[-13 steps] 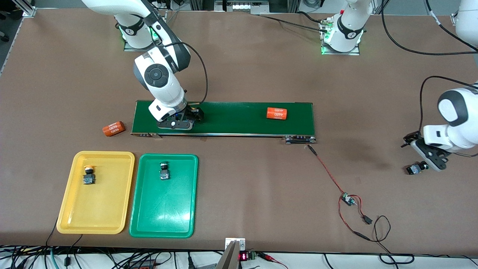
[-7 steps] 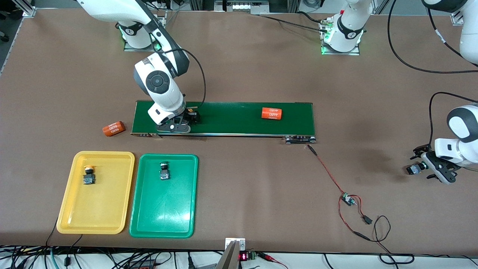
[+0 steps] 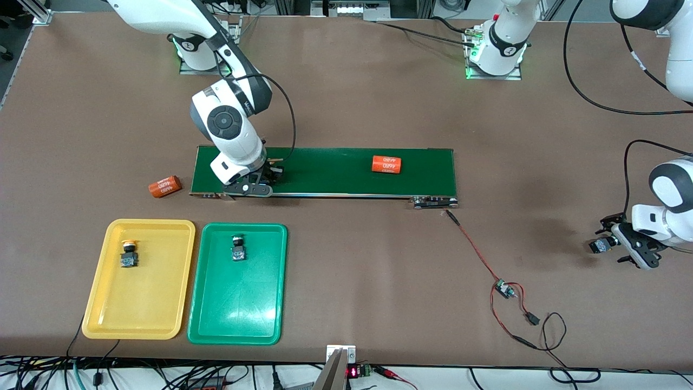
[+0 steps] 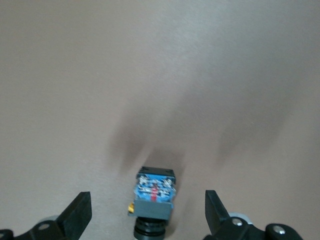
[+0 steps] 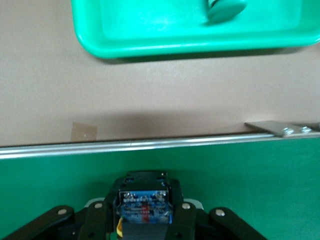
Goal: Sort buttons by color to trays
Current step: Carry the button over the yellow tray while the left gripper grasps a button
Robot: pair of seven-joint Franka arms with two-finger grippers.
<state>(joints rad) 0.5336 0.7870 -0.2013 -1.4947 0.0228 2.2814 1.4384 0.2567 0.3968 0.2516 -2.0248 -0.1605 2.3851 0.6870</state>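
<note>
On the dark-green belt point(image 3: 325, 172), at the right arm's end, my right gripper point(image 3: 269, 176) is shut on a black-bodied button point(image 5: 144, 202); its cap colour is hidden. At the left arm's end of the table, my left gripper point(image 3: 612, 245) stands open low around another button point(image 4: 154, 197) lying on the bare table, with a finger point(image 4: 77, 217) on either side and not touching it. The yellow tray point(image 3: 138, 303) holds a yellow-capped button point(image 3: 129, 254). The green tray point(image 3: 235, 309) beside it holds a green-capped button point(image 3: 237, 248).
One orange cylinder point(image 3: 386, 164) lies on the belt and another point(image 3: 163, 186) lies on the table off the belt's end at the right arm's end. A red-and-black wire with a small board point(image 3: 503, 290) trails from the belt's other end.
My right gripper has closed on the button on the belt. The orange cylinder on the belt has slid toward the right arm's end. My left gripper has shifted slightly beside its button.
</note>
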